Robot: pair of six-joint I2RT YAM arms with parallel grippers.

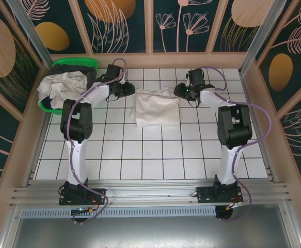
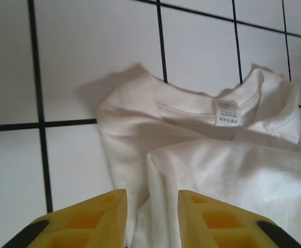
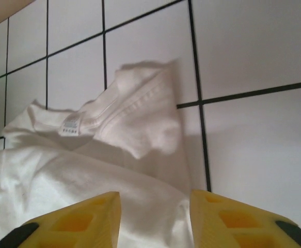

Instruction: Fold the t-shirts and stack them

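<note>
So there's one off-white cotton t-shirt (image 1: 157, 107) folded into a rough rectangle, lying flat on the white tiled worktop (image 1: 155, 155) close to the far edge, about midway between the left and right edges. Over in the far left corner sits a green plastic basket (image 1: 75, 63) with a heap of more off-white t-shirts (image 1: 67, 85) piled in it. Both arms are stretched toward the far edge, the left arm (image 1: 78, 124) reaching to the folded shirt's far left corner and the right arm (image 1: 234, 124) to its far right corner. On the left wrist camera the two yellow fingertips (image 2: 88, 217) stand apart with a clear gap, so the left jaws are spread, and the shirt (image 2: 191, 155) lies just below and past them with one folded layer lying over the part by the collar. You can see the ribbed collar and a little white neck label (image 2: 226, 112) there. It's the same on the right wrist camera: yellow fingertips (image 3: 83, 219) parted, right jaws spread, nothing pinched as far as I can tell, with the shirt (image 3: 88, 155) right under the gap and the same label (image 3: 70, 125) showing in the collar. One corner of the cloth bunches up a bit onto the bare tile on that side.
</note>
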